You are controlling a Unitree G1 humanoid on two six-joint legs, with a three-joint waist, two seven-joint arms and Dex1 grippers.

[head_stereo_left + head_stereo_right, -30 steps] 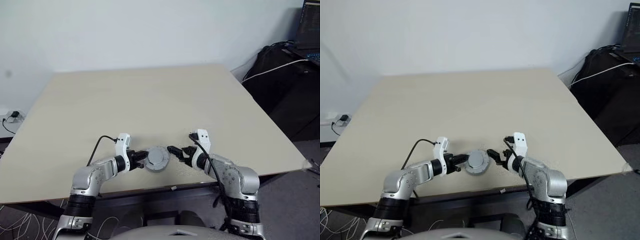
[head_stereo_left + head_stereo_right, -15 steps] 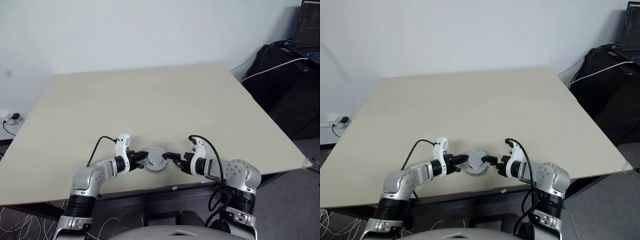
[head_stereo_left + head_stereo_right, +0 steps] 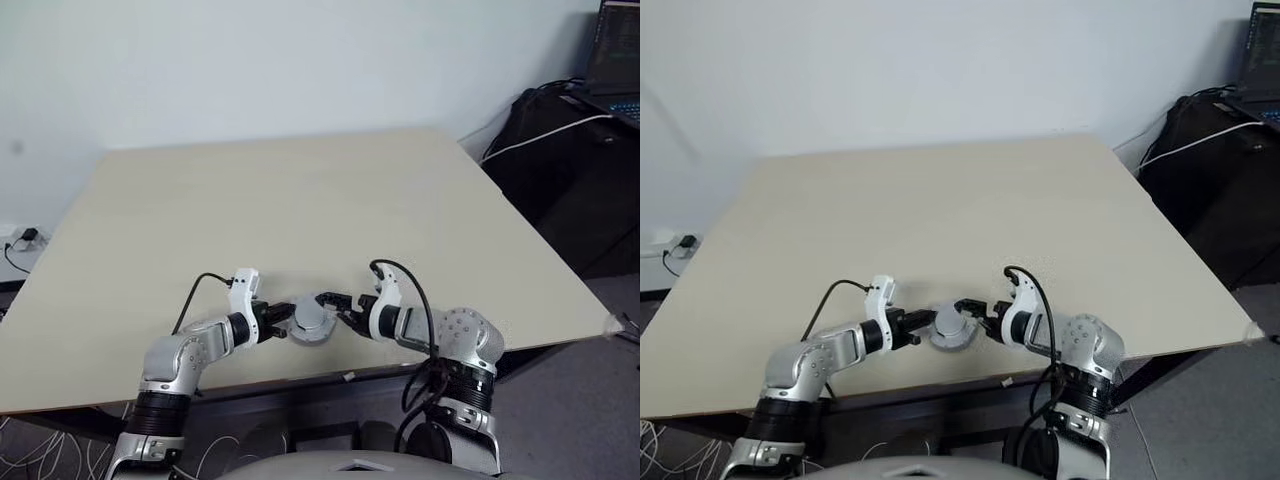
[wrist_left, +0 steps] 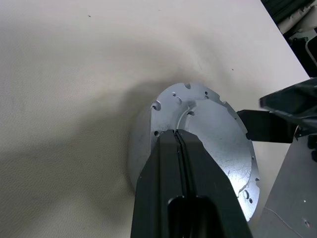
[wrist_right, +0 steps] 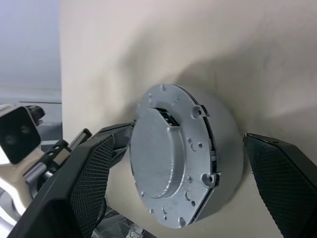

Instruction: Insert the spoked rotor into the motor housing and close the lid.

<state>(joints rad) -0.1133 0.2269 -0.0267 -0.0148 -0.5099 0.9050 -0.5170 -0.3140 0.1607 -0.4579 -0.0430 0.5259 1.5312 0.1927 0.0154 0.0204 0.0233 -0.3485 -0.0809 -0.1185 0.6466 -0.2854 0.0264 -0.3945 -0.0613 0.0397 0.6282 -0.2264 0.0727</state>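
Item: motor assembly, near edge of surface [image 3: 300, 200], between the two arms.

Lid [image 5: 168, 158]: silver disc with small holes round its flange, seated on top of the housing [image 5: 225, 148]. A narrow dark gap shows along one side of the flange in the right wrist view, so the lid looks not fully seated, or slightly askew. Rotor: hidden; judged to be inside, under the lid.

Left end effector [image 4: 178, 135]: fingers pressed together, nothing between them, tips at the left rim of the lid.

Right end effector [image 5: 183, 178]: fingers spread wide, one on each side of the assembly, apart from the wall on both sides; holds nothing.

Stage, judged: closing the lid; seating remains.

Risks:
- Uneven seat. If the right fingers close while the lid sits askew, the flange may jam on the housing rim instead of dropping flush.
- Sliding. The assembly stands free on a smooth surface near the edge; a push from one finger arriving first could shove it sideways, or toward the edge.
- Tilt. The left tips bear on one spot; pressing off-centre could rock the lid up on the far side.
- Collision. Both end effectors are crowded together over a small part.
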